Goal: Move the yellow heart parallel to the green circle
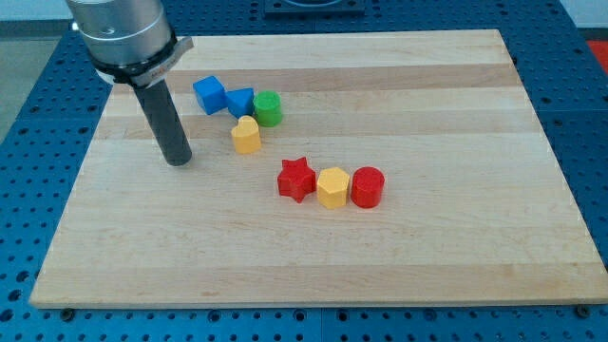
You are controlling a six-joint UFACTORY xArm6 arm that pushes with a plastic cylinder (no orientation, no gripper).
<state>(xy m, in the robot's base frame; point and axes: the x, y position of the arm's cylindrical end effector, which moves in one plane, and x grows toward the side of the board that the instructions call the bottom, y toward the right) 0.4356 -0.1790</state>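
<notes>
There are no words, numbers or signs to read here. The wooden board (399, 237), the coloured blocks and the dark rod all look plain.

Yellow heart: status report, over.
My tip on the board, to the view's left of the yellow heart, not touching. Heart sits just below the green circle. Nothing between tip and heart.
</notes>
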